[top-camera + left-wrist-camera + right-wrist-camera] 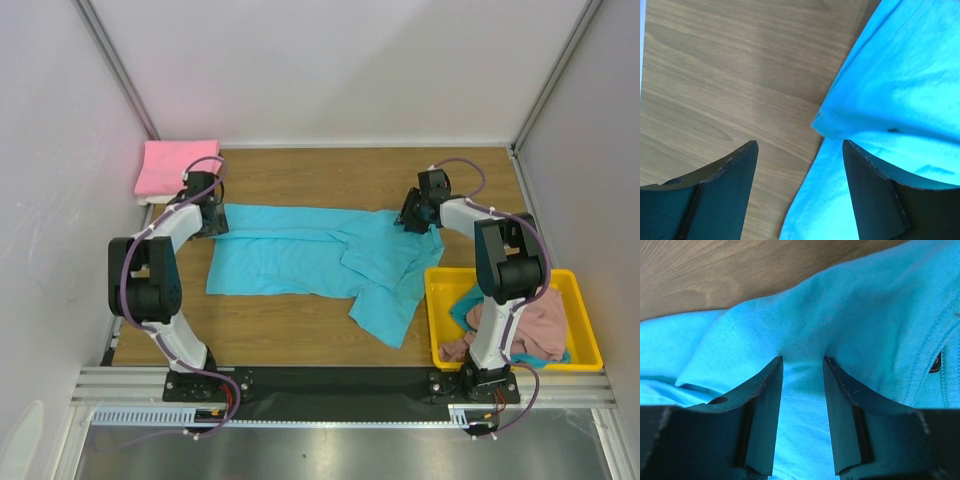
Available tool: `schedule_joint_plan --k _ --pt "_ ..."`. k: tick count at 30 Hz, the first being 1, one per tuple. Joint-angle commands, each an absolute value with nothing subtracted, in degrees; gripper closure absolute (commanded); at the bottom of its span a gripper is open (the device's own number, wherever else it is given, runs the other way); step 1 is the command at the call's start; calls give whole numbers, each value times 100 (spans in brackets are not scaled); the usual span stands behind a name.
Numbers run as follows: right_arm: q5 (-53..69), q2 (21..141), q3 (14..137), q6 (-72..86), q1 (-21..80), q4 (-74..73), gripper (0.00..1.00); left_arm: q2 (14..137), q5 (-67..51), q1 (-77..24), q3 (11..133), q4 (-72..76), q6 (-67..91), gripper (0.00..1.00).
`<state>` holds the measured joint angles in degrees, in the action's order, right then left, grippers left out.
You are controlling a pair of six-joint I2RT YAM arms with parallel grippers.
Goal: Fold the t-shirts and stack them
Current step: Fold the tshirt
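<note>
One turquoise shirt (300, 255) lies spread across the tabletop (330, 175). The left fingers (735, 170) stand released at its left edge. The right fingers (765, 400) press half-spread into puckered cloth near the collar — grasping or not, I cannot tell.

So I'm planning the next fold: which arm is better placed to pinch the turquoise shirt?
Right, probably. The right gripper sits on the turquoise shirt, cloth puckered between both fingertips. The left gripper straddles the shirt's edge, one finger over bare table.
</note>
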<state>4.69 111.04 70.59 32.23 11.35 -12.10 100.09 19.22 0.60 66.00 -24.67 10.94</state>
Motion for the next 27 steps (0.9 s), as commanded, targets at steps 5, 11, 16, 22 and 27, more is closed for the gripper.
schedule_joint_plan --k 5,11,16,22,27 --pt "246 10793 6987 2953 1178 -1590 56 9563 1890 53 6355 -2619 1142 26" --pt "438 10275 7426 2488 1625 -1758 55 9440 1487 44 6942 -2646 1371 26" --pt "1106 10011 7576 2303 1986 -1267 52 9325 810 -121 7225 -1988 1503 23" --pt "1801 10757 7725 2653 2320 -231 50 9773 72 -395 7312 -1117 1450 23" --pt "2276 11634 8172 2742 2426 237 41 10081 -772 -492 7207 -257 1564 23"
